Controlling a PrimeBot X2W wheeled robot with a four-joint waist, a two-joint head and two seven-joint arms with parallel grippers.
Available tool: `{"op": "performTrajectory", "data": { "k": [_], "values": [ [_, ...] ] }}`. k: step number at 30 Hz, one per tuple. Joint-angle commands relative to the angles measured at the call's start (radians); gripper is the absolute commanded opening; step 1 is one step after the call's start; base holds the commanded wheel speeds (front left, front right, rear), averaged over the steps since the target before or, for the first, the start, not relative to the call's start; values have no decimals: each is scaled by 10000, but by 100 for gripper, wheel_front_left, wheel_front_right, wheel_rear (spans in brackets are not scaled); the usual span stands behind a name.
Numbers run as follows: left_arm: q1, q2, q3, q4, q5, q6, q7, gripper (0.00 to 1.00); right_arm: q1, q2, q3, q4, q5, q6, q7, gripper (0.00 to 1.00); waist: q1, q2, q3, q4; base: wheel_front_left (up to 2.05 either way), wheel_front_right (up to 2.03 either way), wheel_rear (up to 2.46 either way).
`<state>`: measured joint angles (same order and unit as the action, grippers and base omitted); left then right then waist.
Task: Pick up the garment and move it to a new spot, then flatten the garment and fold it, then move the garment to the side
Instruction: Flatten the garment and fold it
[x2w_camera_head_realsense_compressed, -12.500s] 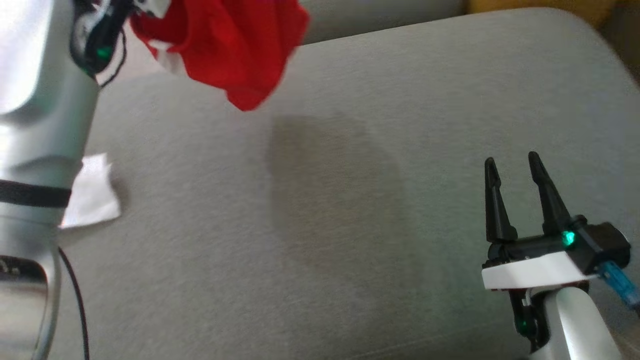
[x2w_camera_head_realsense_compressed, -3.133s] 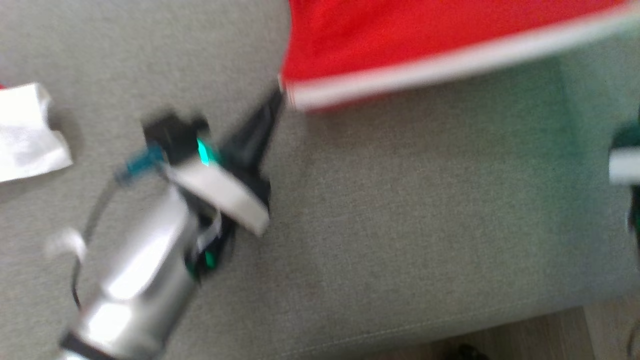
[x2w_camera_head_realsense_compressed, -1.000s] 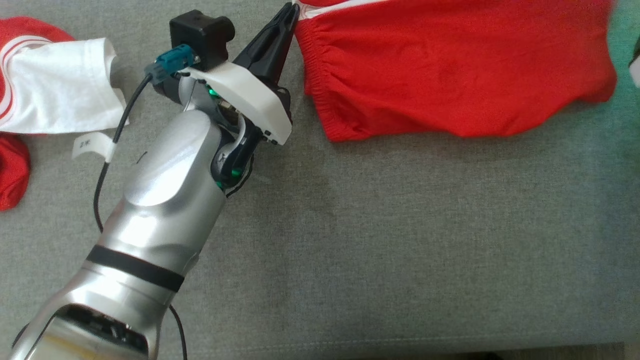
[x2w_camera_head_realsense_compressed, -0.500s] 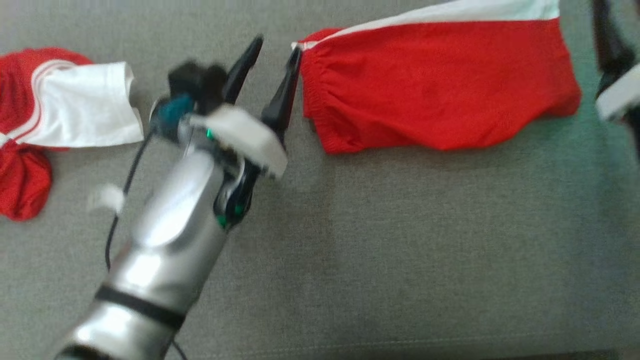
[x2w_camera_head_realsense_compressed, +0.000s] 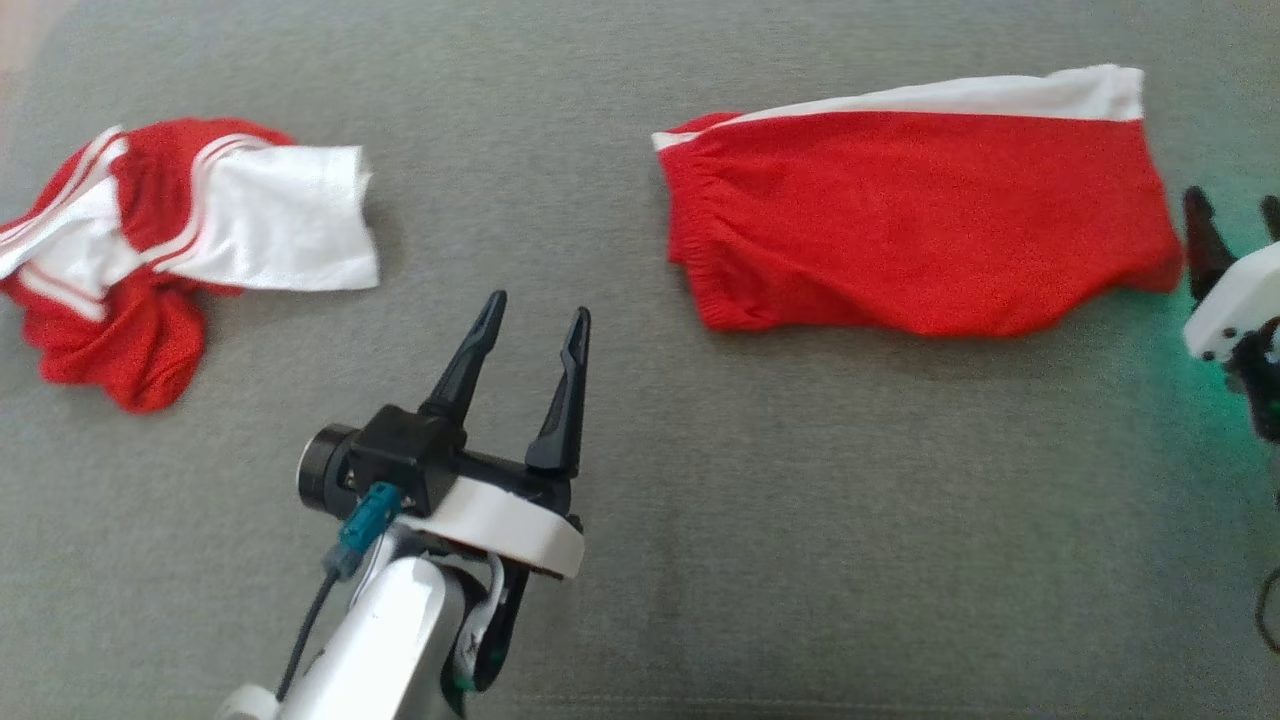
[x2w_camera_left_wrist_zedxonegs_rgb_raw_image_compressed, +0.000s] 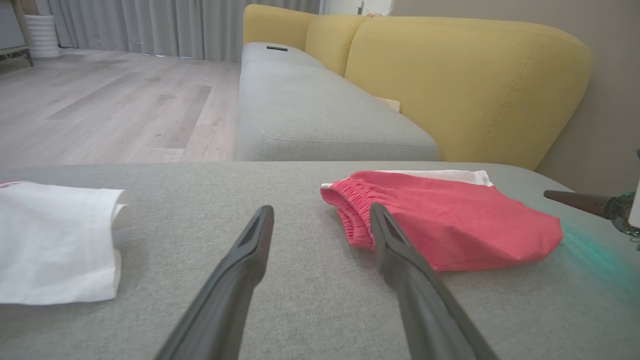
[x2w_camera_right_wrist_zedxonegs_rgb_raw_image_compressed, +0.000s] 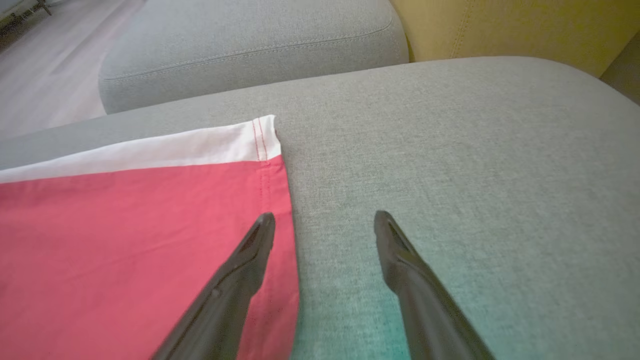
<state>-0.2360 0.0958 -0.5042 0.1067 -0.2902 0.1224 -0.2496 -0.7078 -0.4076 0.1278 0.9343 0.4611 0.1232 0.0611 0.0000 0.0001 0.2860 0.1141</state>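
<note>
L gripper (x2w_camera_head_realsense_compressed: 540, 305) & R gripper (x2w_camera_head_realsense_compressed: 1231, 197) gape empty, flanking flat red cotton shorts w/ white stripe (x2w_camera_head_realsense_compressed: 920, 220); for folding, pinch 2 corners evenly.

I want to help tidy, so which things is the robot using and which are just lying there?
For the job: red shorts, left claw, right claw, both open.
Just lying about: crumpled red-and-white garment, yellow cushions.
</note>
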Motion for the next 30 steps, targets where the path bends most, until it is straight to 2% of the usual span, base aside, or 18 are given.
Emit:
{"op": "performTrajectory", "data": {
  "k": [1, 8, 15, 16, 17, 18, 19, 24, 30],
  "values": [
    [-273, 8, 324, -391, 148, -41, -120, 100, -378, -84, 4, -10, -269, 75, -61, 100, 0, -1, 77, 335, 0, 0, 0],
    [-301, -289, 387, -601, 493, -321, -121, 100, -1262, 28, -507, 1635, -1290, 75, -104, 100, 0, -1, 479, 853, 0, 0, 0],
    [-687, -384, 569, -582, 854, -537, -121, 100, -1870, 468, -652, 2872, -1865, 75, 434, 100, 0, -1, 829, 851, 0, 0, 0],
    [-739, -392, 597, -569, 880, -563, -121, 100, -1887, 596, -652, 2946, -1815, 75, 565, 94, 0, -1, 837, 829, 0, 0, 0],
    [-785, -400, 627, -556, 898, -581, -121, 100, -1892, 729, -638, 2998, -1744, 75, 707, 56, 0, -1, 835, 791, 0, 0, 0],
    [-812, -407, 664, -546, 907, -589, -121, 100, -1888, 840, -597, 3028, -1676, 75, 833, 35, 0, -1, 825, 740, 0, 0, 0],
    [-819, -414, 693, -543, 914, -598, -121, 100, -1873, 918, -540, 3043, -1594, 75, 963, 0, 0, -1, 815, 694, 0, 0, 0],
    [-679, -436, 743, -499, 927, -634, -122, 100, -1705, 1036, -203, 2734, -1085, 75, 1152, 0, 0, -1, 654, 386, 0, 0, 0],
    [-452, -447, 860, -406, 961, -624, -122, 100, -1337, 434, 175, 2213, -746, 75, 479, 0, 0, -1, 303, 8, 0, 0, 0]
  ]
}}
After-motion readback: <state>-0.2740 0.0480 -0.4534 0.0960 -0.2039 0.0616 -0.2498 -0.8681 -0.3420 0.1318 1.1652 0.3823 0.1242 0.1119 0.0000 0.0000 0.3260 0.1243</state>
